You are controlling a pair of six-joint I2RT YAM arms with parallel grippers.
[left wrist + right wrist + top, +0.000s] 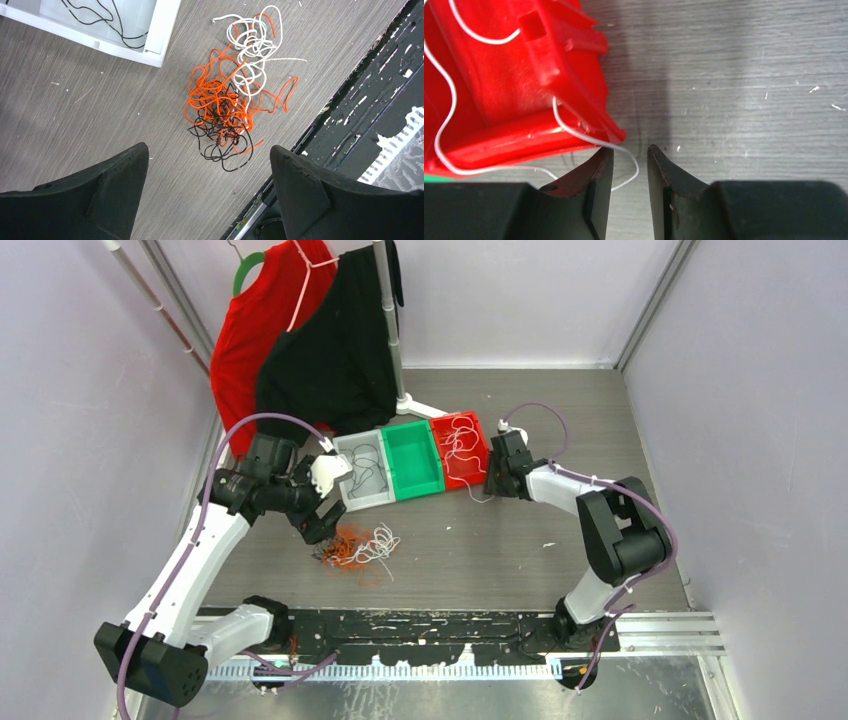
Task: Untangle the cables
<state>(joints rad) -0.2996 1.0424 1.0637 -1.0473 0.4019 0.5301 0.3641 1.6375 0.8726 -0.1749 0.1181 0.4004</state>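
A snarl of orange, white and black cables (358, 545) (230, 95) lies on the grey table. My left gripper (322, 502) (210, 149) hovers by its left edge, wide open and holding nothing. Loose white cables lie in the red bin (460, 445) (514, 75), and one white strand (634, 165) hangs over its corner onto the table. My right gripper (487, 483) (630, 149) sits at that corner, its jaws narrowly apart with the strand's loop lying between them, not pinched. Black cables (365, 472) (100, 20) rest in the white bin (350, 502) (160, 45).
A green bin (412, 458) stands between the white and red ones. Behind them a clothes rack (392, 330) holds a red and a black garment (300, 350). The black base rail (430, 625) (370, 115) runs on the near side of the snarl. Walls close in both sides.
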